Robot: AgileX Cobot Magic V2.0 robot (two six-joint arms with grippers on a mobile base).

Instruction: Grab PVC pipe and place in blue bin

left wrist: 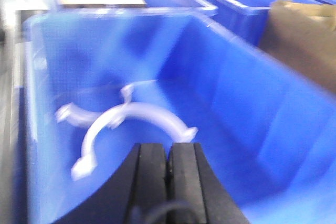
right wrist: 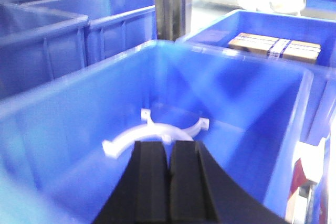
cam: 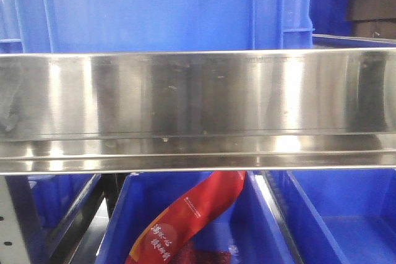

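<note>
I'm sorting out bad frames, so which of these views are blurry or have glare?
Left wrist view: motion-blurred, the white pipe clamps smeared. Right wrist view: sharper, but overexposed along the top behind the blue bin. Front view: in focus, bright streaks on the steel rail.

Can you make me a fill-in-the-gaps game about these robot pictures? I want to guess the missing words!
1. The white curved pipe pieces lie inside a bin whose colour is ____.
2. The fingers of the left end effector are pressed ____.
3. The right end effector holds ____.
4. In the front view, a shiny ____ shelf edge crosses the picture.

Missing words: blue; together; nothing; metal
</note>
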